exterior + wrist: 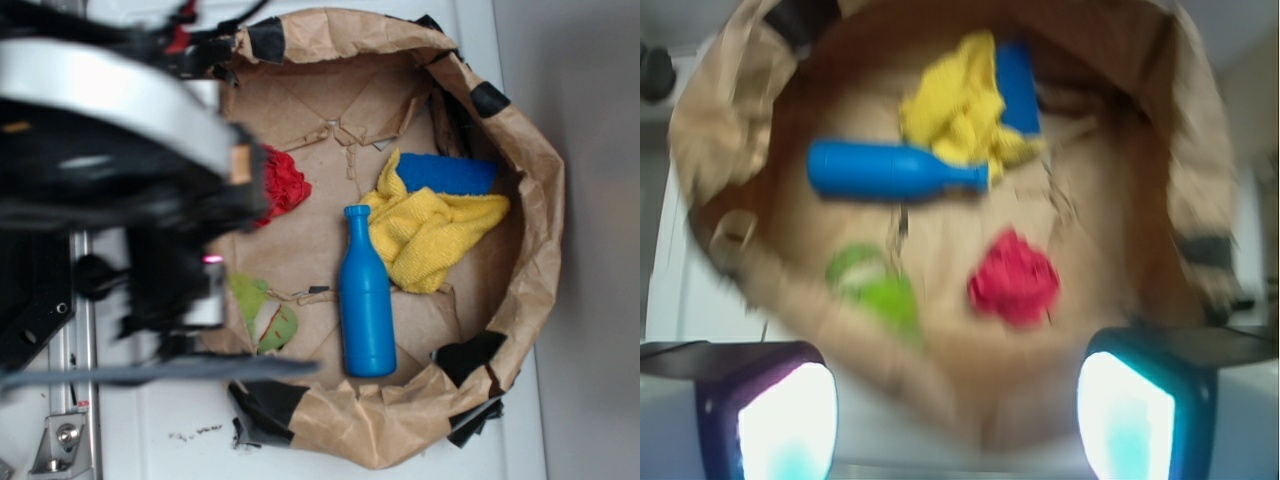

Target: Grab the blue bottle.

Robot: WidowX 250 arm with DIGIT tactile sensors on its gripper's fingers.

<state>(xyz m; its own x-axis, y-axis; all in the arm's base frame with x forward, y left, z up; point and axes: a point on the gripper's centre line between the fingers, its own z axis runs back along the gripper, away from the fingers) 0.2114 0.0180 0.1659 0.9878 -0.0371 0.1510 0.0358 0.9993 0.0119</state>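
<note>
Lying flat, the blue bottle [366, 305] has bare paper alongside.

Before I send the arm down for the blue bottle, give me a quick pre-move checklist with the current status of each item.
1. Blue bottle in view, lying flat on the paper-bag basin: ok.
2. Gripper open and empty, fingers apart at the wrist view's lower corners: ok.
3. Gripper above the bottle: not ok; it sits back near the basin's edge, with the bottle farther ahead.
4. Room round the bottle body: ok; the green item lies apart from it.
5. Neck end clear: not ok; the yellow cloth lies against the cap.
6. Jaw line across the bottle's axis: not ok; it runs along the bottle.
</note>
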